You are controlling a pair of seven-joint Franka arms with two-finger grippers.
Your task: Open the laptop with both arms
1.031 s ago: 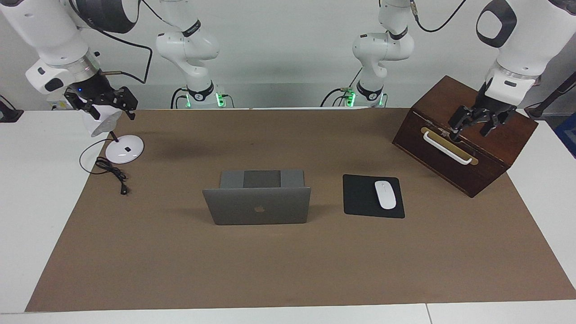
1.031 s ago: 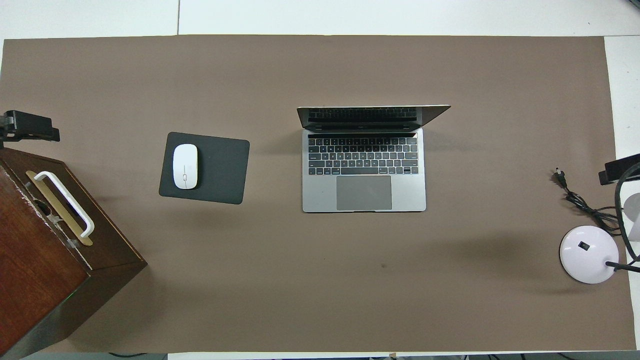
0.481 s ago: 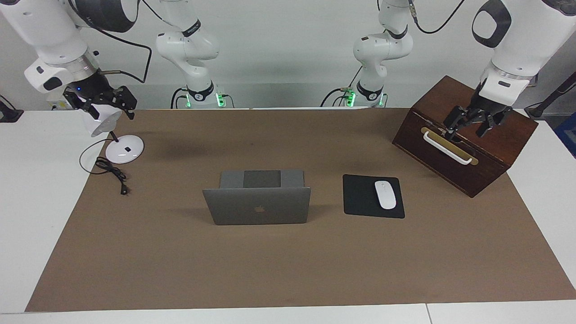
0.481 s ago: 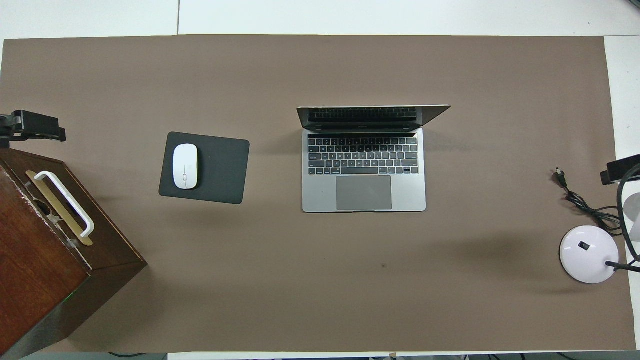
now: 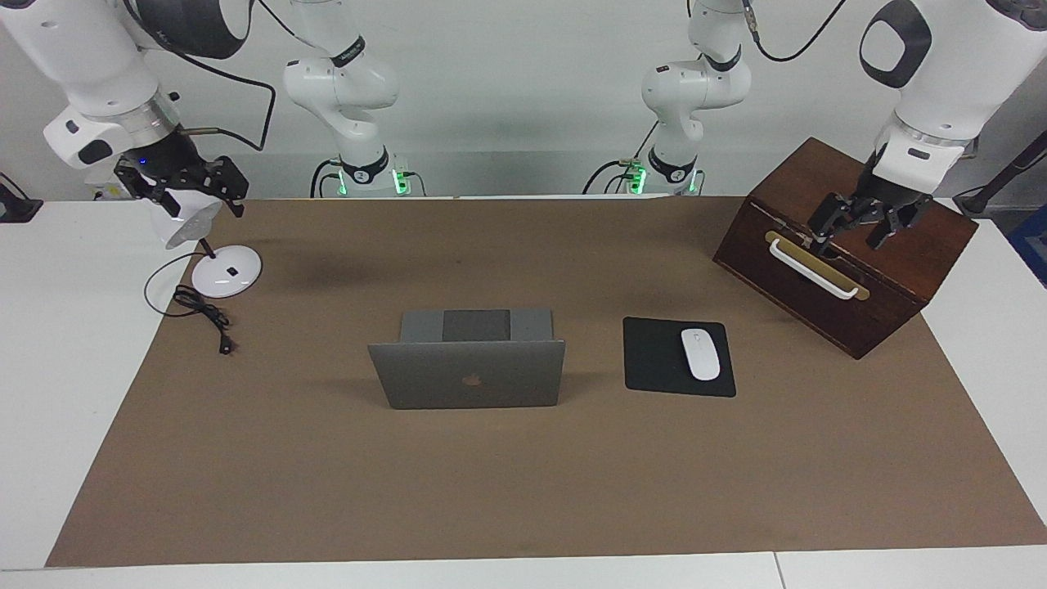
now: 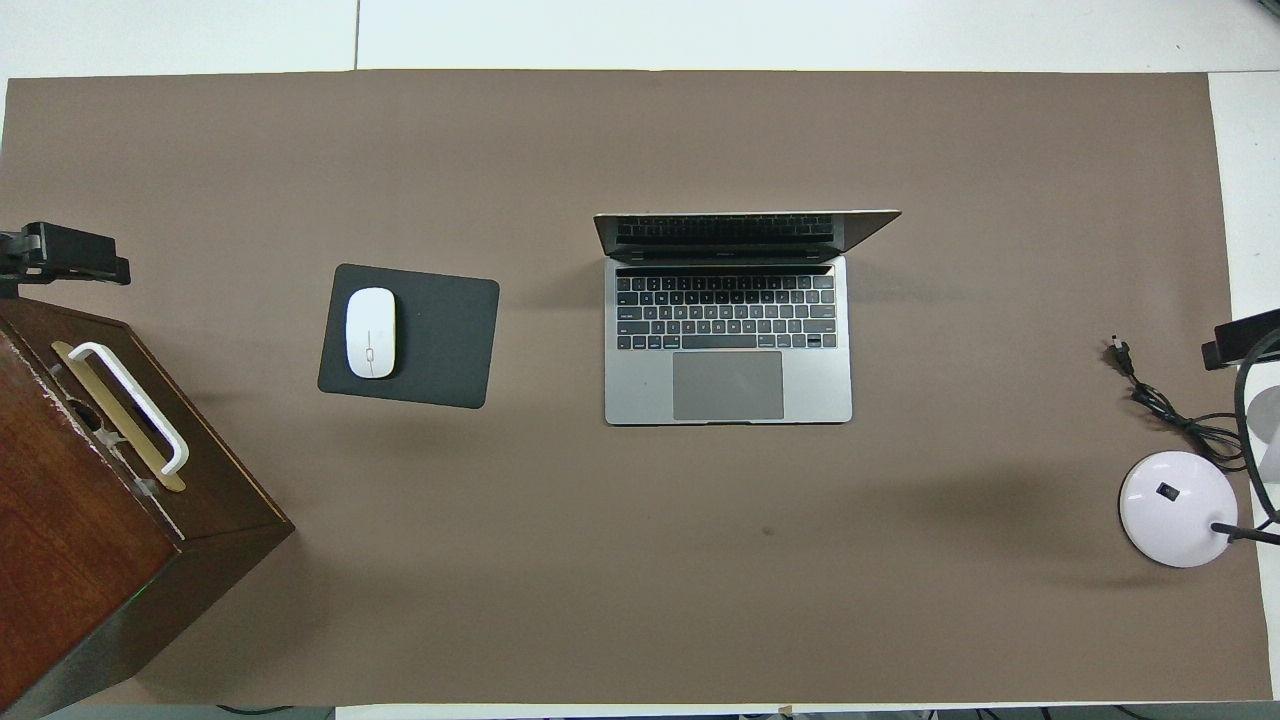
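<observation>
The silver-grey laptop (image 5: 468, 380) stands in the middle of the brown mat with its lid raised, logo side away from the robots. Its dark keyboard (image 6: 725, 312) and trackpad show from above. Neither gripper touches it. My left gripper (image 5: 855, 231) hangs open over the wooden box at the left arm's end, just above the box's white handle; only its tip (image 6: 68, 255) shows in the overhead view. My right gripper (image 5: 196, 195) hangs open over the desk lamp's head at the right arm's end; its tip (image 6: 1238, 340) shows at the overhead view's edge.
A dark wooden box (image 5: 851, 278) with a white handle (image 5: 814, 270) sits tilted at the left arm's end. Beside the laptop lies a black mouse pad (image 5: 658, 360) with a white mouse (image 5: 700, 353). A white desk lamp (image 5: 225, 272) and its black cord (image 5: 204, 315) lie at the right arm's end.
The left gripper has stayed over the box and the right gripper has stayed over the lamp. The laptop has not moved.
</observation>
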